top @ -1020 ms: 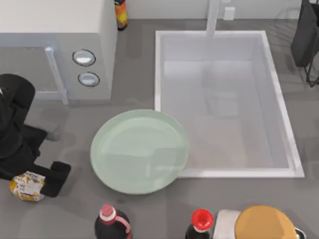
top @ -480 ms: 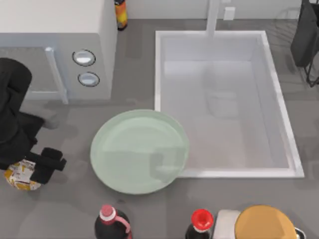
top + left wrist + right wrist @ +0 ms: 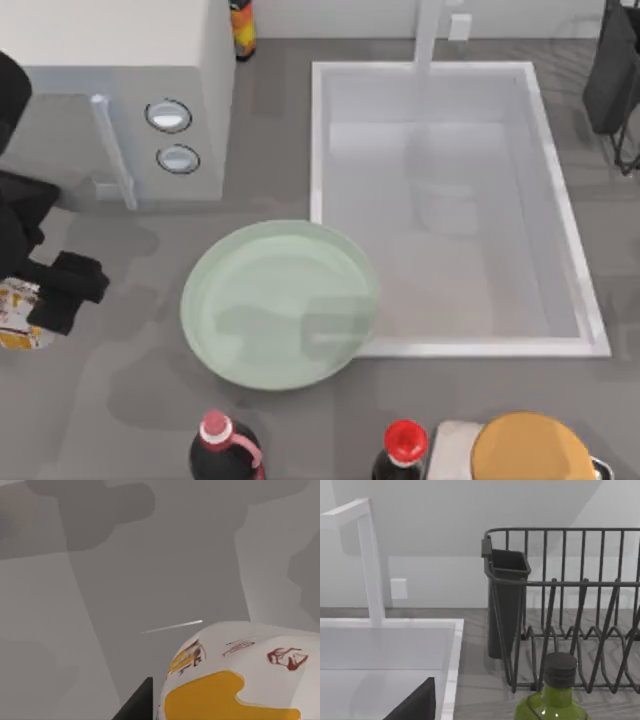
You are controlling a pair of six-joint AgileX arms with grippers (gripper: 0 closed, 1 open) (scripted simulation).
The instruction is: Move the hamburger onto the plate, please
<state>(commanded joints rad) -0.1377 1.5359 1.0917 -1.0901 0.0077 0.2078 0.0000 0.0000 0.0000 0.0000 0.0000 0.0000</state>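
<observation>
The hamburger [image 3: 14,318], a small lump in white paper with yellow and dark red print, sits at the table's far left edge, held clear of the surface. My left gripper [image 3: 35,305] is shut on it, one black finger [image 3: 68,290] showing on its right side. The left wrist view has the wrapped hamburger [image 3: 240,675] close up above bare grey table. The pale mint-green plate [image 3: 215,275] lies right of the gripper, against the sink's front left corner, with nothing on it. My right arm [image 3: 612,80] stays parked facing the back right.
A white microwave [image 3: 110,90] stands behind the left gripper. A sink [image 3: 450,200] with a faucet [image 3: 428,35] takes up the right half. Along the front edge stand a cola bottle [image 3: 225,445], a red-capped bottle [image 3: 403,448] and a tan dome [image 3: 530,450]. A dish rack [image 3: 570,605] and green bottle [image 3: 555,700] are near the right arm.
My left gripper has risen and drifted toward the left edge and back of the table, carrying the hamburger with it. The plate and right arm have stayed put.
</observation>
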